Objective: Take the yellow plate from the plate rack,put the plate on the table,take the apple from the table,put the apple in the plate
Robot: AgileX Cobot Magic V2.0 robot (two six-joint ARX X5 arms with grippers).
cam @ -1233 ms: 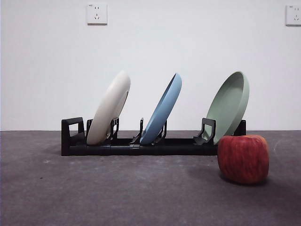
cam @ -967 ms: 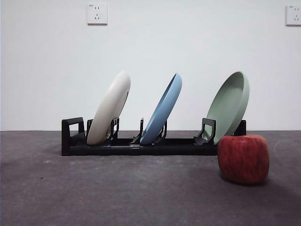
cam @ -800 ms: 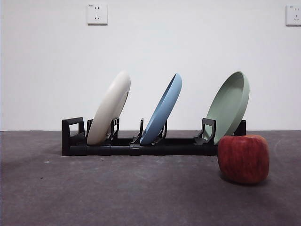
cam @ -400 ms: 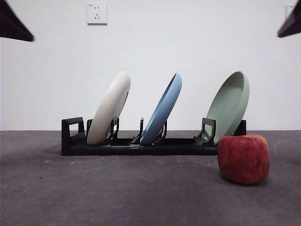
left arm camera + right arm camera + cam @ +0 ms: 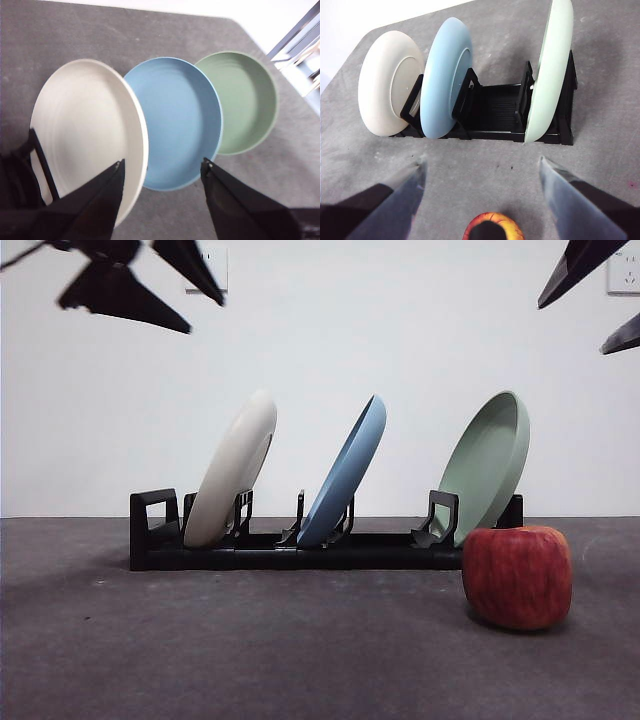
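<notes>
The yellow plate [image 5: 232, 468] leans upright in the leftmost slot of the black plate rack [image 5: 290, 548], also seen as yellow plate [image 5: 87, 135] and yellow plate [image 5: 387, 97]. The red apple [image 5: 517, 576] rests on the grey table [image 5: 250, 650] in front of the rack's right end; apple [image 5: 492, 227] lies just below my right gripper [image 5: 482, 167]. My left gripper [image 5: 162, 167] hangs open high above the yellow and blue plates. The right gripper is open too, high up and empty. In the front view, the left gripper [image 5: 135, 280] and right gripper [image 5: 598, 295] show as dark tips at the top corners.
A blue plate [image 5: 346, 480] stands in the rack's middle slot and a pale green plate [image 5: 489, 462] at its right end, right behind the apple. Bare grey table stretches in front of the rack. A white wall with sockets [image 5: 624, 272] closes the back.
Both arms have come into the front view from the top corners and moved higher. Plates, rack and apple have not moved.
</notes>
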